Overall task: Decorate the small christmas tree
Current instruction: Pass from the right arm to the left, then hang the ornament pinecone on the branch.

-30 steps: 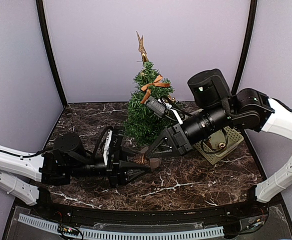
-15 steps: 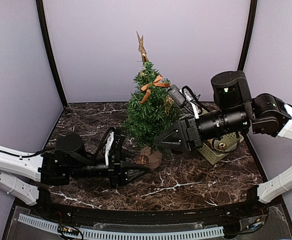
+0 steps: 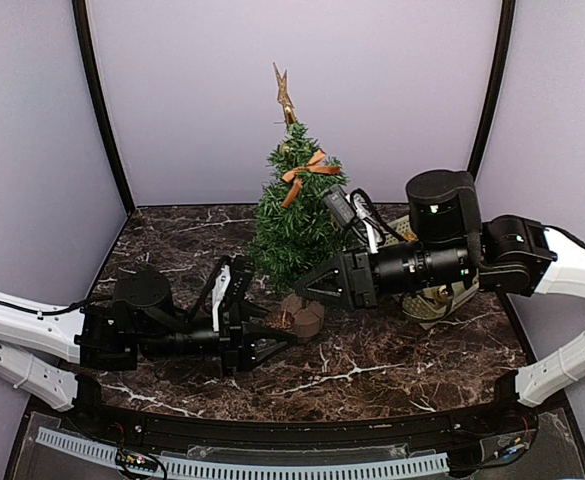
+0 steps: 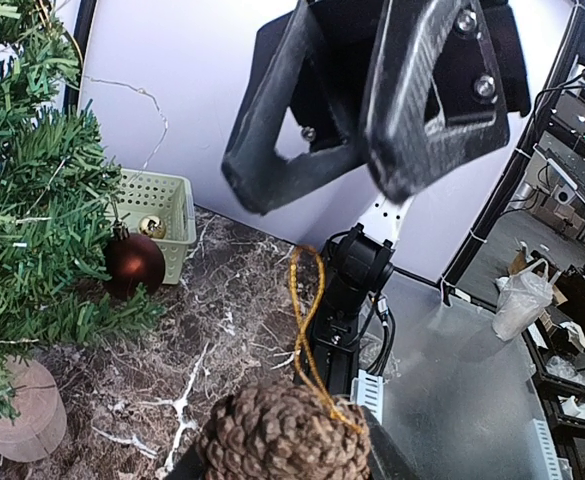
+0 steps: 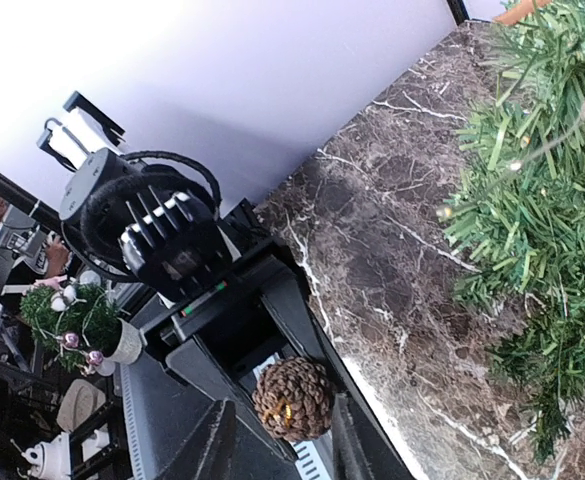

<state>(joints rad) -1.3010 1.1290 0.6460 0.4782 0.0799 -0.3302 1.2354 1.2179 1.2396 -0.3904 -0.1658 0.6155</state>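
Left gripper (image 3: 272, 338) is held well above the marble table (image 3: 392, 365), jaws part-closed on a pine cone (image 5: 292, 398) with a gold cord loop (image 4: 307, 320). Small christmas tree (image 3: 292, 220) stands upright at centre-back, its stump near the cone. Right gripper (image 3: 307, 286) is beside the lower branches, fingers apart, holding nothing. Pale basket (image 4: 157, 215) lies farther right, under that arm.

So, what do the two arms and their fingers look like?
The left arm and right arm have white shells near the base and black cylindrical joints. Their fingers are black triangular frames with cut-outs and silver screws. Black cables loop at the wrists; a green light glows on the right arm.
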